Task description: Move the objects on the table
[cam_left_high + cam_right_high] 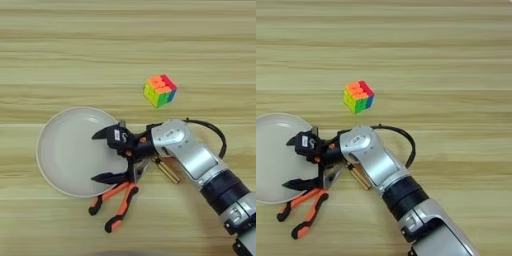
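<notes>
Your right gripper (104, 156) sits over the right part of the round beige plate (65, 150), its two black fingers spread wide apart with nothing between them: one fingertip points left near the plate's middle height, the other lies low over the plate's lower right edge. Right below the lower finger, the orange-and-black-handled pliers (117, 200) lie on the table (75, 60), handles splayed down and to the left, off the plate's lower right rim, with the head end running up under the gripper's body. You cannot tell whether the gripper touches the pliers. Just right of the plate, beside the gripper's wrist, a thin wooden-handled screwdriver (168, 171) shows as a short slanted brown piece, mostly hidden by the arm. The multicoloured puzzle cube (160, 90) stands well up and to the right of the plate, apart from everything else. The plate holds nothing; its pale surface is bare under the fingers. Your silver forearm (190, 155) reaches in from the lower right corner, slanting up and left toward the plate, with a black cable looping off its upper side.
</notes>
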`<state>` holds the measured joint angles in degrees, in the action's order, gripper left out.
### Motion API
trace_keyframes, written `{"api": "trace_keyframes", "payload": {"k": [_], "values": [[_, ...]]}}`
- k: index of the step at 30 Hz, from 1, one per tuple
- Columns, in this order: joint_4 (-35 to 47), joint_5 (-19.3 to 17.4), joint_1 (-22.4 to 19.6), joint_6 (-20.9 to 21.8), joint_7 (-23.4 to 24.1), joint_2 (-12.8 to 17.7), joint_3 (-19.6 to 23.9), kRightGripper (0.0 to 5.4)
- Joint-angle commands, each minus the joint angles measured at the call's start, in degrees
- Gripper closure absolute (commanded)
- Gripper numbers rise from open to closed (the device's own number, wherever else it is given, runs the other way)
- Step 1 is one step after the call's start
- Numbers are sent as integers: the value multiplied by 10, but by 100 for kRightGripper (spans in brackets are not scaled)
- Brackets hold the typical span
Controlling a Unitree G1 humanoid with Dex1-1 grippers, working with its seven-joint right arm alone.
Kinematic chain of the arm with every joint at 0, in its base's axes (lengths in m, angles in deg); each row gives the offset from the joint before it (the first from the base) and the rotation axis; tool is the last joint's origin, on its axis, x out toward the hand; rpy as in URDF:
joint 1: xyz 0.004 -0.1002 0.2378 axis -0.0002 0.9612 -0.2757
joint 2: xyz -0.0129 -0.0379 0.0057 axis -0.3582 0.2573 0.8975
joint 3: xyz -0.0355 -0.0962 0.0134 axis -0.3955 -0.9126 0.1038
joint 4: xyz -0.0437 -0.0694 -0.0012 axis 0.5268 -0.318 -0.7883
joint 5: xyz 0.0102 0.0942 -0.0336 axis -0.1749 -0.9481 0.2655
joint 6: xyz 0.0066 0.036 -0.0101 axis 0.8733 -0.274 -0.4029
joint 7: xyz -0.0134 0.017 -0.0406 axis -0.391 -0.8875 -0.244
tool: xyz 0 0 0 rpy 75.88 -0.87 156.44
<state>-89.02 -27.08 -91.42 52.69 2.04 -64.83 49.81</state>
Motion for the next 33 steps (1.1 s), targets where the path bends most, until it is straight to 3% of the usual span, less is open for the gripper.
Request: {"api": "trace_keyframes", "payload": {"k": [1, 8, 19, 26, 33], "values": [[28, -6, -17, -3, -10, 17, 6, 4], [93, -11, 23, -33, 1, 28, 15, 4], [227, -23, 85, -122, 28, 45, 23, 4], [241, -24, 88, -131, 33, 54, 26, 4], [244, -45, 73, -135, 50, 35, 49, 4]]}}
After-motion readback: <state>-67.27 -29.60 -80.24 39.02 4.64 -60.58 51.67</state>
